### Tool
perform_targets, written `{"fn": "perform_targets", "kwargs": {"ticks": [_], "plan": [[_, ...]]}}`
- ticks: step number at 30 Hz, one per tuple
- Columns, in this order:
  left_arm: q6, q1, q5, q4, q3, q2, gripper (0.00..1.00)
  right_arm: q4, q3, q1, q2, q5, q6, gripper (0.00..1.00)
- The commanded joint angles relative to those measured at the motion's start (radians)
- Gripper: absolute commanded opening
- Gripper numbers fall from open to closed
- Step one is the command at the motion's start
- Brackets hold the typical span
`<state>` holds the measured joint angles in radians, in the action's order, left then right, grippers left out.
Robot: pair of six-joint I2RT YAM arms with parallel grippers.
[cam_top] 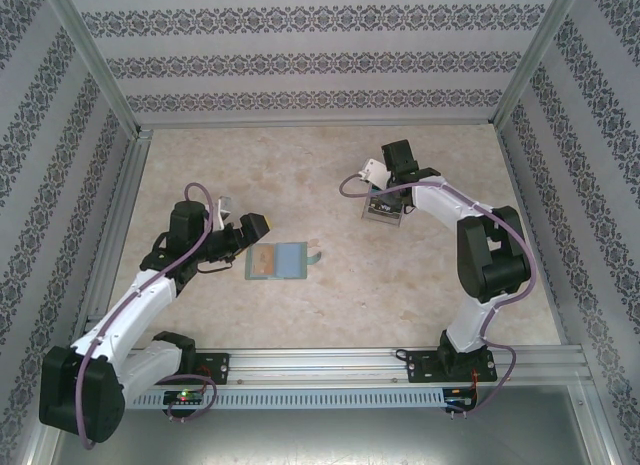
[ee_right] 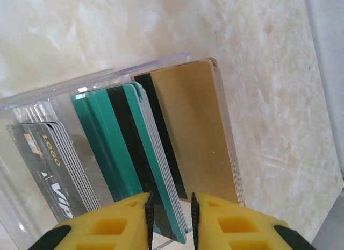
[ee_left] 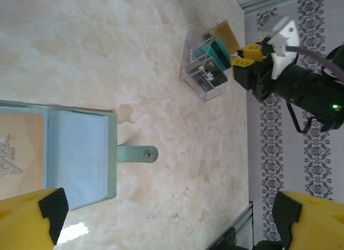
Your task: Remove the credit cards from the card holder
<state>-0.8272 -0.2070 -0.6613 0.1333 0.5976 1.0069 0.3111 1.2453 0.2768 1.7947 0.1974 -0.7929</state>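
Observation:
The grey-green card holder (cam_top: 278,260) lies open on the table, its strap tab (ee_left: 137,153) pointing right. A yellow-orange credit card (ee_left: 21,153) shows in its left pocket; the right pocket (ee_left: 80,153) looks pale and bare. My left gripper (cam_top: 250,233) hovers just left of the holder, wide open with nothing between its fingers (ee_left: 169,218). My right gripper (ee_right: 170,215) is over a clear box (ee_right: 32,99) holding upright stacks of grey (ee_right: 48,164), teal (ee_right: 118,137) and gold (ee_right: 193,126) cards. Its jaws stand narrowly apart around the teal stack's lower edge, with a gap on the right.
The clear box (cam_top: 383,207) stands at the mid right of the marble-patterned table (cam_top: 300,165). Patterned walls with metal posts enclose the table on three sides. A metal rail (cam_top: 330,363) runs along the near edge.

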Motion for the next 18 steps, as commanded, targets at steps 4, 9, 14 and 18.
{"fn": "perform_targets", "kwargs": {"ticks": [4, 9, 14, 18], "plan": [[0.077, 0.015, 0.075, 0.134, 0.058, 0.032, 1.0, 0.046, -0.014, 0.023, -0.124, -0.023, 0.242, 0.29], [0.098, 0.017, 0.117, 0.2, 0.074, 0.095, 0.93, 0.036, -0.089, 0.117, -0.22, -0.077, 0.479, 0.29], [0.115, 0.016, 0.135, 0.238, 0.094, 0.202, 0.74, 0.017, -0.163, 0.253, -0.253, -0.145, 0.721, 0.27], [0.128, 0.016, 0.168, 0.259, 0.099, 0.25, 0.59, -0.028, -0.207, 0.392, -0.246, -0.151, 0.874, 0.25]]}}
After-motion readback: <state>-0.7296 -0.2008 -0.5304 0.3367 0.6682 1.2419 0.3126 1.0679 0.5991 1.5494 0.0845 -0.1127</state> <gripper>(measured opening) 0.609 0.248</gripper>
